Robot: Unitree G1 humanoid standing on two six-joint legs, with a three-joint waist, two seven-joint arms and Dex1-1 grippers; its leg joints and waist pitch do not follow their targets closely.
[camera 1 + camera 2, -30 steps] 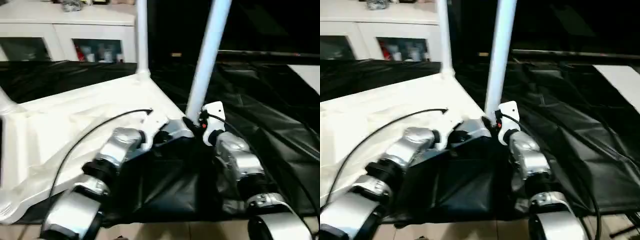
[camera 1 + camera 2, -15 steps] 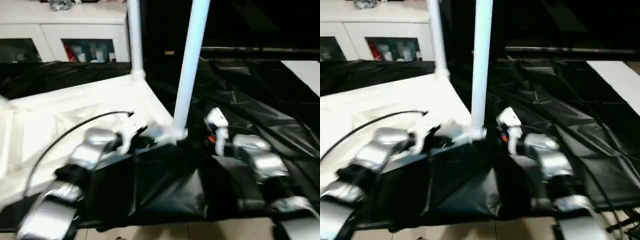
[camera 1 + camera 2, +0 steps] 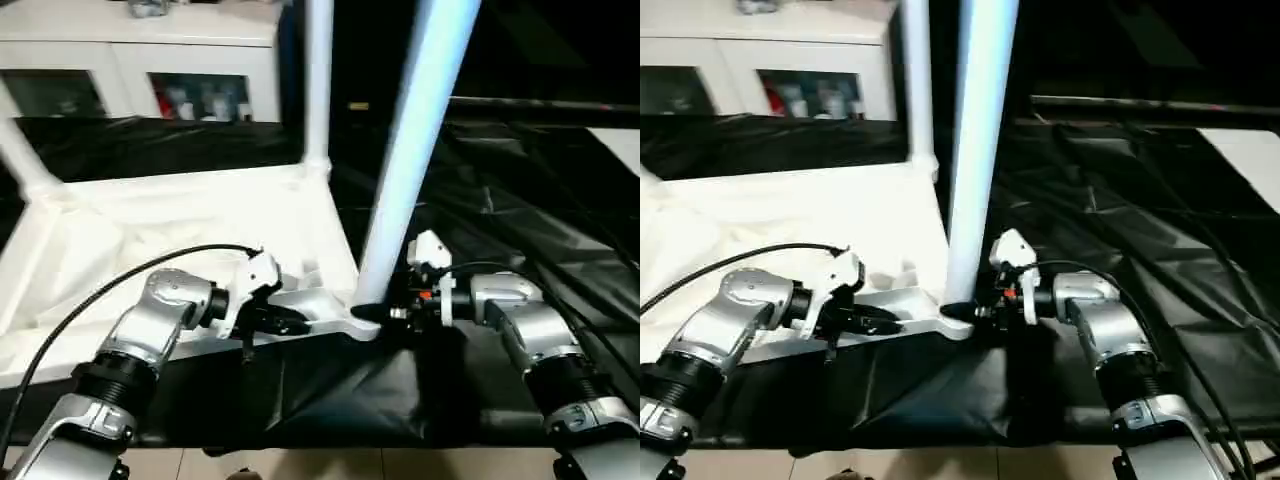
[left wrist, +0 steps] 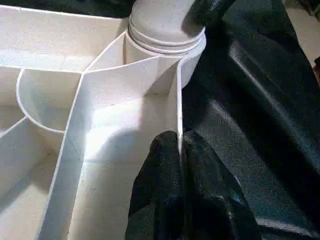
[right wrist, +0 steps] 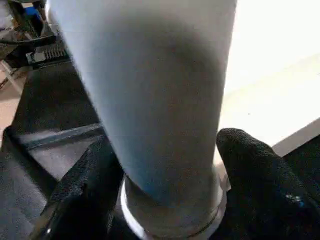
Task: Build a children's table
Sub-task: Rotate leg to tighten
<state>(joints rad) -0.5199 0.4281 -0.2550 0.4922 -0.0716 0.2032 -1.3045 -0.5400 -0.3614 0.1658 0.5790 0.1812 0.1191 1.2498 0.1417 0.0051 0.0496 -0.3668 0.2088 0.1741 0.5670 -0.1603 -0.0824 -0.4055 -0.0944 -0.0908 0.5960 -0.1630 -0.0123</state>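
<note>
The white tabletop [image 3: 200,220] lies upside down, ribs up, on a black sheet. Three white legs stand in its corner sockets: the near one [image 3: 415,150], one behind it [image 3: 318,80] and one at far left [image 3: 22,155]. My left gripper [image 3: 295,324] is shut on the tabletop's thin rim wall [image 4: 179,100], just short of the near socket [image 4: 165,30]. My right gripper [image 3: 375,313] comes in from the right at the foot of the near leg [image 5: 150,90]. Its two fingers [image 5: 250,175] stand one on each side of the leg, close against it.
A black sheet [image 3: 520,200] covers the surface around and to the right of the tabletop. A white cabinet with glass doors [image 3: 140,60] stands behind at the left. A strip of floor [image 3: 330,465] runs along the near edge.
The whole picture has shifted with the camera. My right gripper stood a little off the near leg half a second ago and now straddles its foot. My left gripper still holds the rim.
</note>
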